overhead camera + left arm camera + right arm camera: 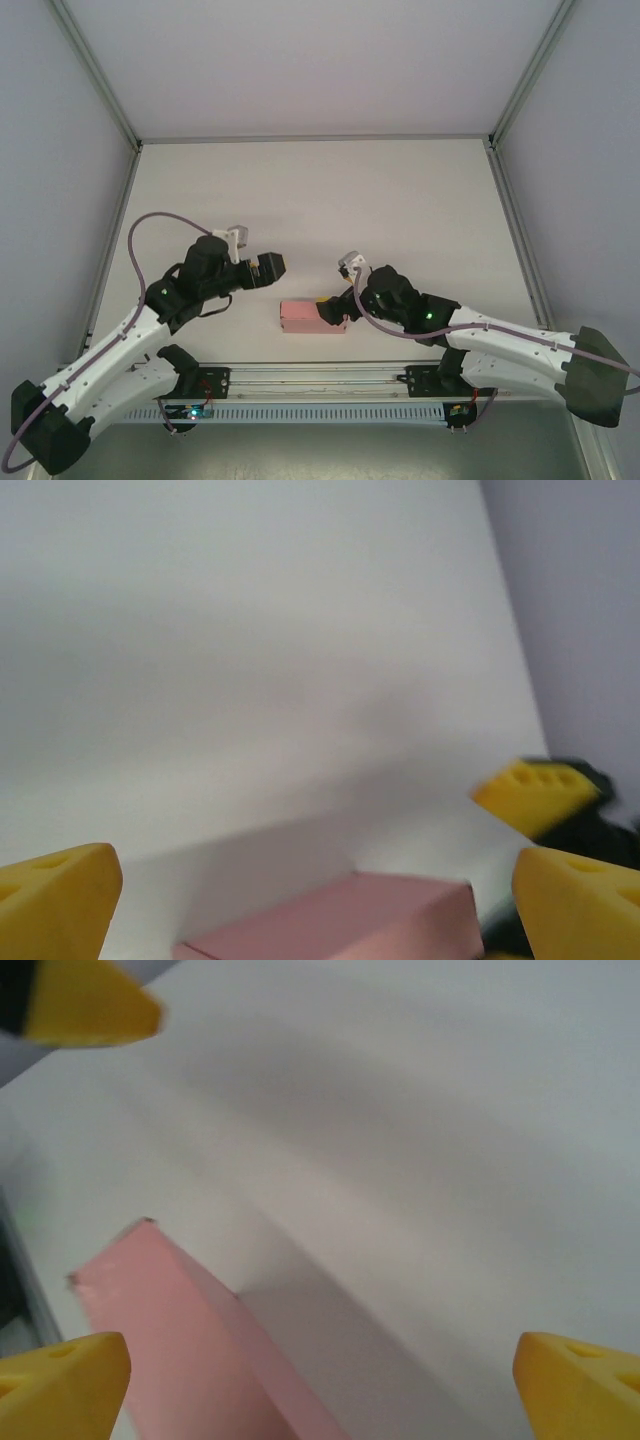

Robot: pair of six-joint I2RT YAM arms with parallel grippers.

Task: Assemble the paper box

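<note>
The small, plain pink card box (305, 316) lies flat on the white table (320, 190) near its front edge. The right gripper (333, 310) is at its right end, fingers spread wide. The left gripper (272, 265), also spread, hangs just behind its left end. Bare tabletop stretches beyond.

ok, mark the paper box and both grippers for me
paper box (300, 317), top view, on its pink top face.
left gripper (279, 266), top view, midway between its fingertips.
right gripper (331, 311), top view, midway between its fingertips, at the box's right end.
</note>
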